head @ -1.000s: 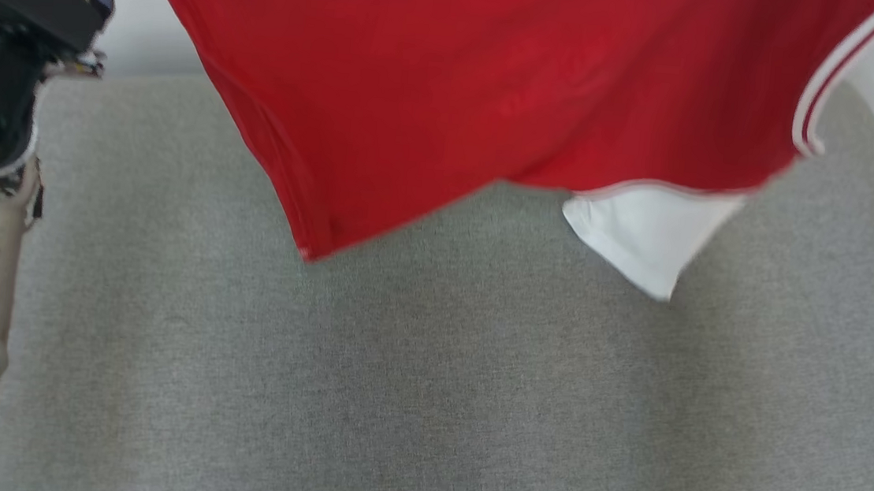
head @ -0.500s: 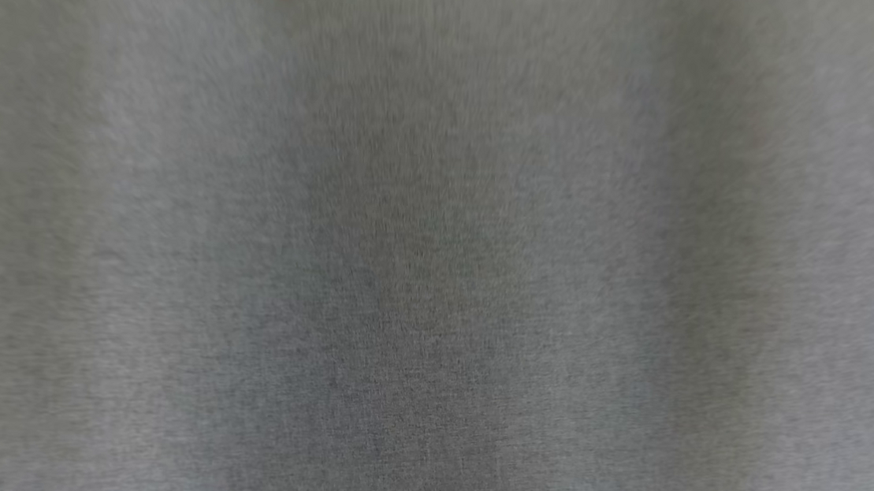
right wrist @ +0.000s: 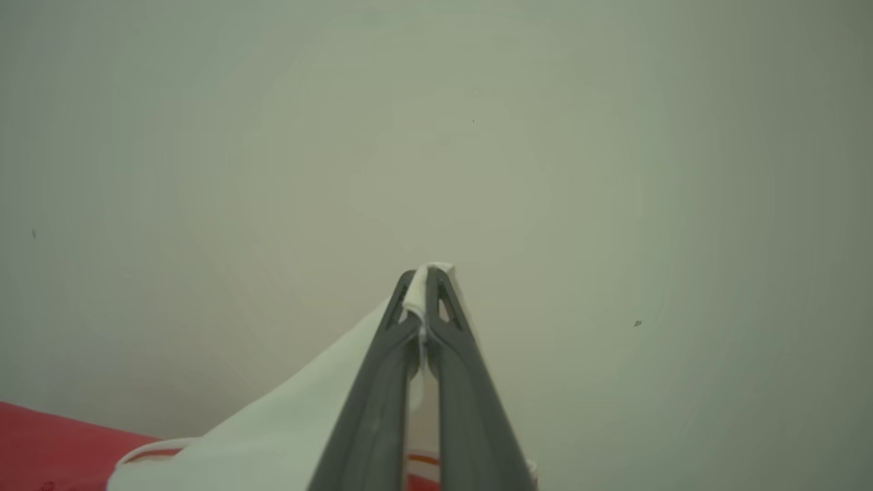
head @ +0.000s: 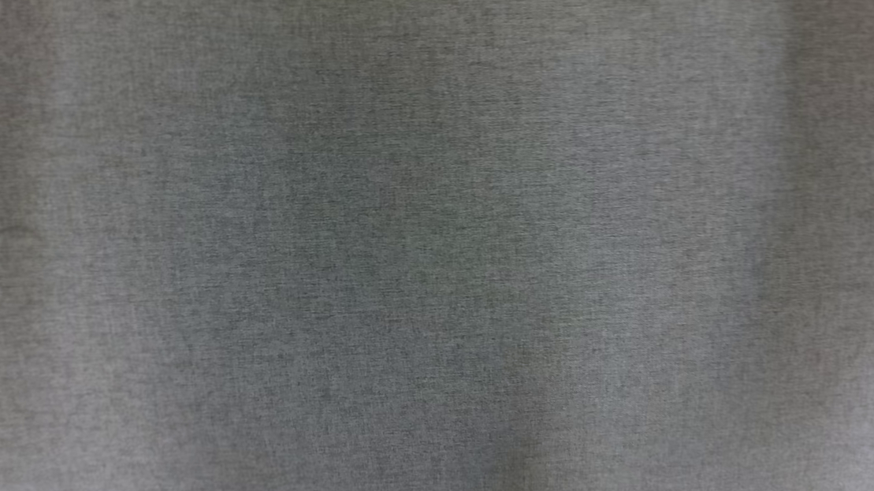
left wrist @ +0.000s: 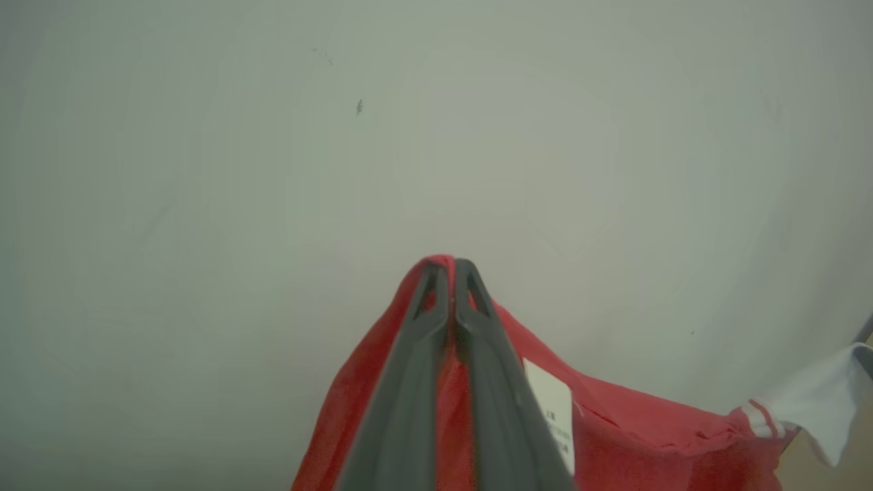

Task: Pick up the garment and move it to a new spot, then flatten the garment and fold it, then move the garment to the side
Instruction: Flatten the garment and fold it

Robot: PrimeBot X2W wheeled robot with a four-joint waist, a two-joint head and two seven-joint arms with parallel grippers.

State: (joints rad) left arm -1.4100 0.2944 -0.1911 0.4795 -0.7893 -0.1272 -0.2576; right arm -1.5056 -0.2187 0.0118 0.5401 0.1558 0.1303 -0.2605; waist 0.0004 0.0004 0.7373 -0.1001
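The grey woven tabletop (head: 437,245) is the largest thing here, and the stretch seen from the head is bare weave, with a pale edge down its left side. Ahead of both sets of fingertips stands a plain pale wall (left wrist: 273,136), so both arms appear to be raised, fingers pointing up and away from the tabletop.

The red garment (left wrist: 648,436) is carried in the air. It falls back from the tips of the left pincer (left wrist: 450,273), which is clamped tight on a peak of red cloth, and runs off to that pincer's lower right. There it ends in a white sleeve (left wrist: 818,395) with striped trim. The right pincer (right wrist: 423,279) is closed hard on a fold of that white cloth, which slopes away to its lower left toward the red body.

The garment's long axis therefore runs pincer to pincer, and neither arm is nearer, since both hold it. Lowering it to a new spot looks to depend on keeping that span taut.

A white label (left wrist: 549,402) lies just right of the left fingers.
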